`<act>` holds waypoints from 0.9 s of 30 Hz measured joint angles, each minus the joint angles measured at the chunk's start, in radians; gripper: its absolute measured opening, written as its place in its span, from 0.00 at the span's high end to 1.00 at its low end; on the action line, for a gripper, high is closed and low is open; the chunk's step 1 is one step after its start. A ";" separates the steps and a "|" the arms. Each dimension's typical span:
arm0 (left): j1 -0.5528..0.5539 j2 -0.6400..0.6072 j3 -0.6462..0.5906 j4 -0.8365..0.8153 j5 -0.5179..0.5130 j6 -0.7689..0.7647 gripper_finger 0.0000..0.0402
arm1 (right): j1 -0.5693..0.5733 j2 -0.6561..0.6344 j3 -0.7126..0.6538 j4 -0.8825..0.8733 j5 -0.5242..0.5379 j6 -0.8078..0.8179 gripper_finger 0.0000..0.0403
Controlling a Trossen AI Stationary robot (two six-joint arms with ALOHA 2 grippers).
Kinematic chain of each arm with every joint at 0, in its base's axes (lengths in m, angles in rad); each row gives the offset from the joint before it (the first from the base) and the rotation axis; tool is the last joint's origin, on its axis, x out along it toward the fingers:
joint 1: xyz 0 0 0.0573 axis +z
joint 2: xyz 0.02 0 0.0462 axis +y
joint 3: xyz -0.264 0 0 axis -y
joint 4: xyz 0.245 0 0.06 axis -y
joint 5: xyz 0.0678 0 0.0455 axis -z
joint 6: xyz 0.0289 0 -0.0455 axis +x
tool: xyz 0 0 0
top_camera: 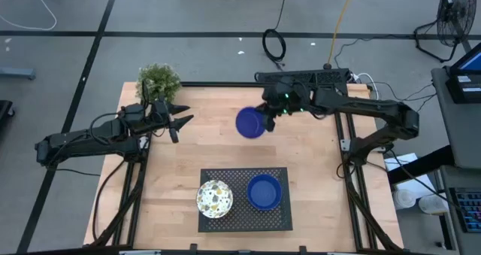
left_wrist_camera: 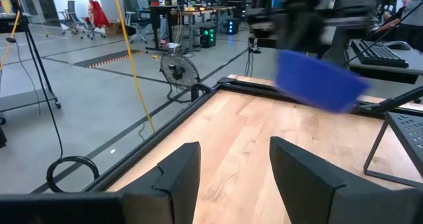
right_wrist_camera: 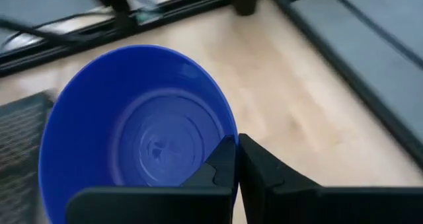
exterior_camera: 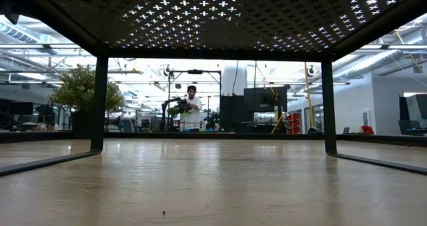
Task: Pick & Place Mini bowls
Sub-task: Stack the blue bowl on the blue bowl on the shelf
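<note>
- Right hand (top_camera: 264, 121) pinches the rim of a blue mini bowl (top_camera: 249, 123), fingers pressed together on it, holding it tilted in the air above the desk's middle, toward the far side.
- Left hand (top_camera: 180, 122) hovers over the far-left part of the desk, fingers spread, nothing between them.
- Desk (top_camera: 188, 165): light wood top.
- Black perforated rack (top_camera: 244, 219) stands at the near middle of the desk.
- Potted plant (top_camera: 158, 80) at the far-left corner, just beyond the left hand.
- Second blue bowl (top_camera: 264, 192) rests on the rack's right half.
- White speckled bowl (top_camera: 214, 198) rests on the rack's left half, beside the blue one, apart from it.
</note>
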 joint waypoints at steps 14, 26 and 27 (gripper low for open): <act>0.000 0.000 0.000 0.001 0.000 0.000 0.58 | 0.370 -0.095 0.000 -0.050 0.002 0.135 1.00; 0.000 0.000 0.000 0.001 0.000 -0.007 0.62 | 0.517 -0.035 0.062 -0.185 0.011 0.301 1.00; 0.000 0.000 0.000 0.001 0.000 -0.007 0.62 | 0.517 -0.023 0.061 -0.214 0.011 0.316 1.00</act>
